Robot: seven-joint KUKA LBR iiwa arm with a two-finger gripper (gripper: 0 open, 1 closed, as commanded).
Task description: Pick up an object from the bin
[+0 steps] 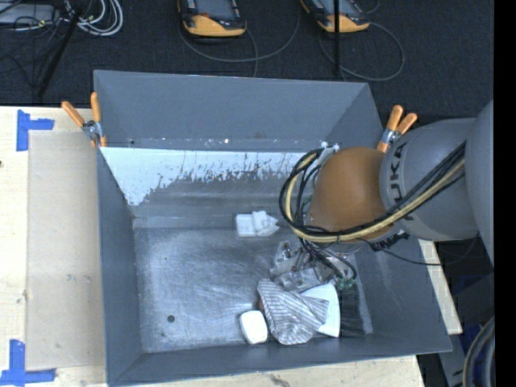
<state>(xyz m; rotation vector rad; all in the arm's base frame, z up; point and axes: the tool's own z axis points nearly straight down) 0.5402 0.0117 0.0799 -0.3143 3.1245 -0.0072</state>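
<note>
My gripper [300,274] hangs low in the bin's right half, just above the upper edge of a grey-and-white striped cloth [292,313]. A white triangular piece [329,309] lies against the cloth's right side, under the gripper. A small white rounded block [253,326] sits at the cloth's lower left. A white plastic part [256,223] lies apart, up and left of the gripper near the back wall.
A dark flat object [350,313] lies along the right wall beside the cloth. The arm with its brown cover and cables hangs over the bin's right side. The bin's left half is bare floor.
</note>
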